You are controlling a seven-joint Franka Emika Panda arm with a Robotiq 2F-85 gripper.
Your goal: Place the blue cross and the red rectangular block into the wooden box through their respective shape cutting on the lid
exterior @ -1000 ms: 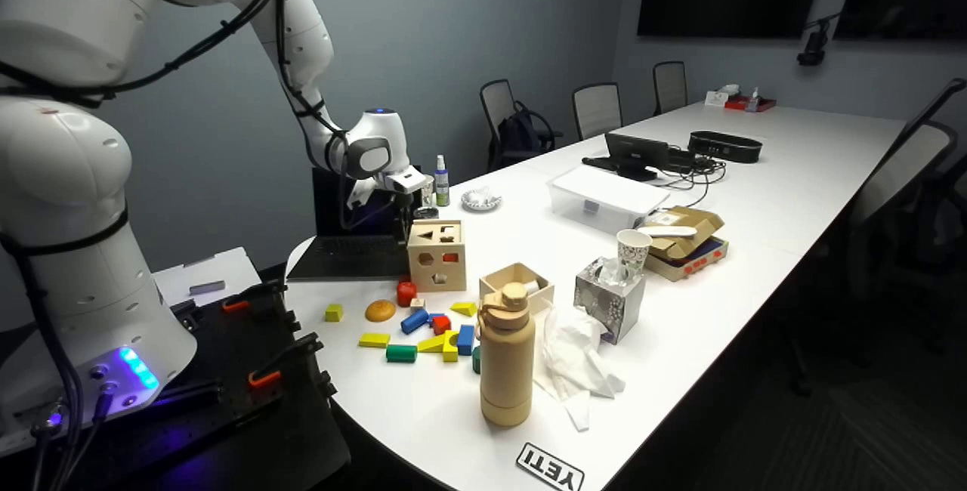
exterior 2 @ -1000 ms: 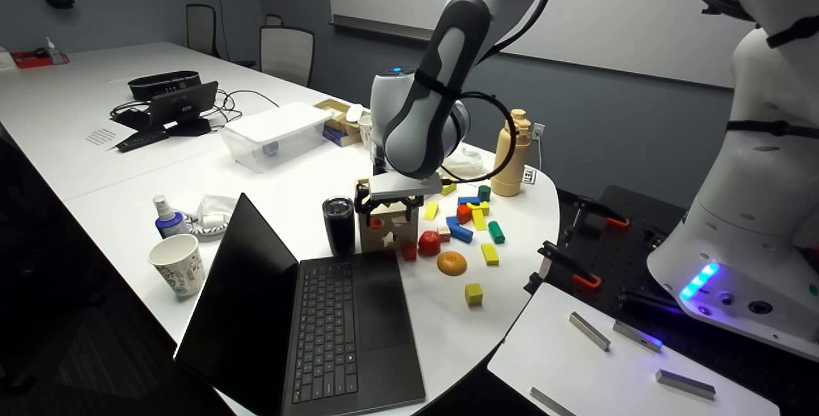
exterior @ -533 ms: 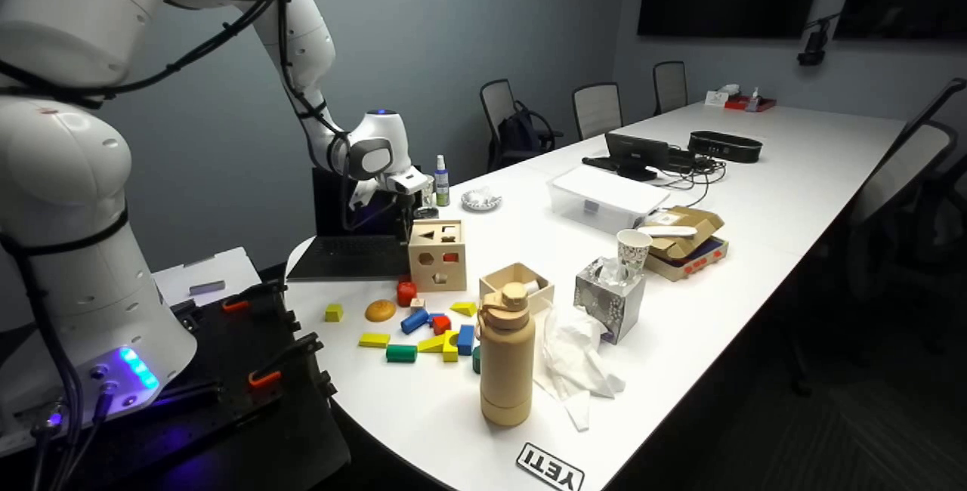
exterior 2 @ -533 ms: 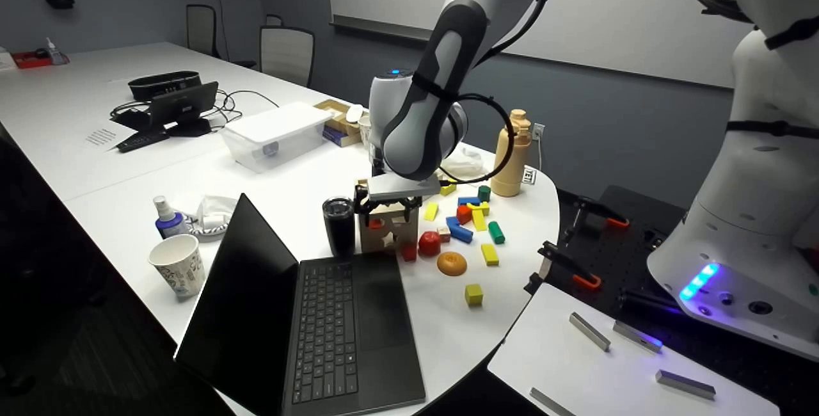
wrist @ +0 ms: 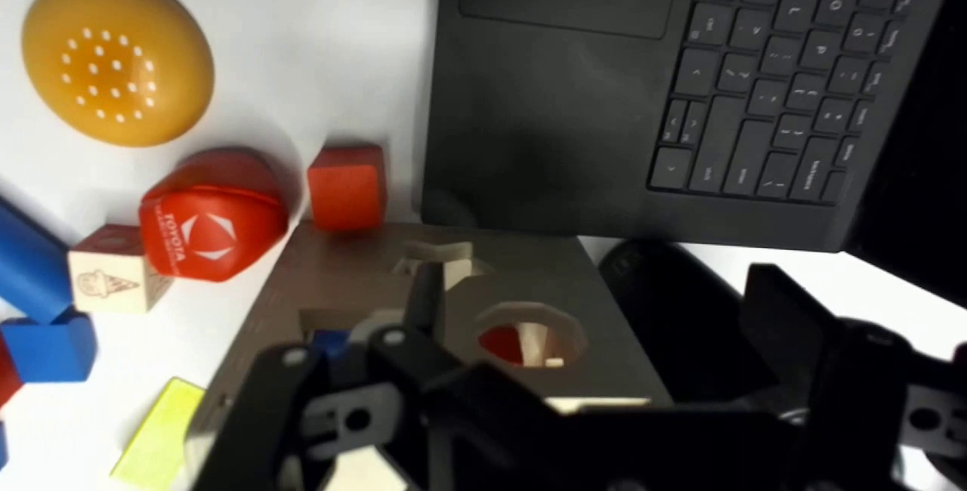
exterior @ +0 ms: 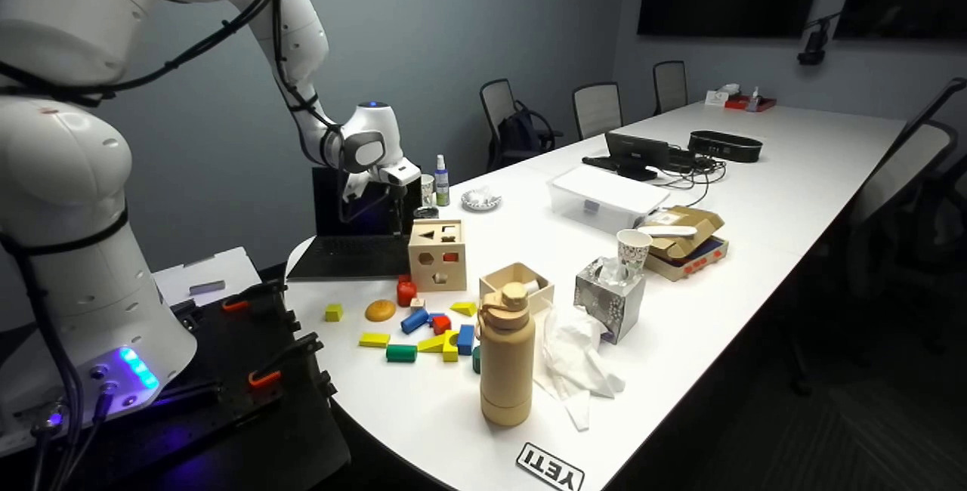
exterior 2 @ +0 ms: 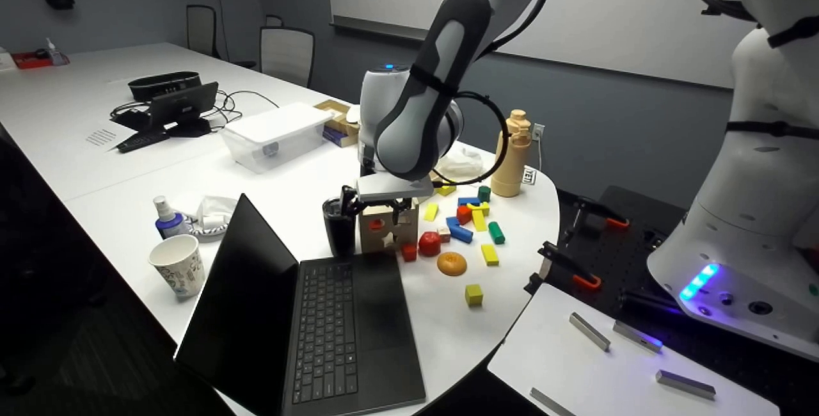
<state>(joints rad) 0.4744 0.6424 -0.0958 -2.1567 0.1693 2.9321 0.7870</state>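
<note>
One wooden box; parted jaws nearby.

Your white table carries the wooden box. Just beside the box you have an open laptop and a black tumbler; near it, a red Toyota-marked piece, an orange dome and scattered coloured blocks; farther from it, a tan bottle and a tissue box.
</note>
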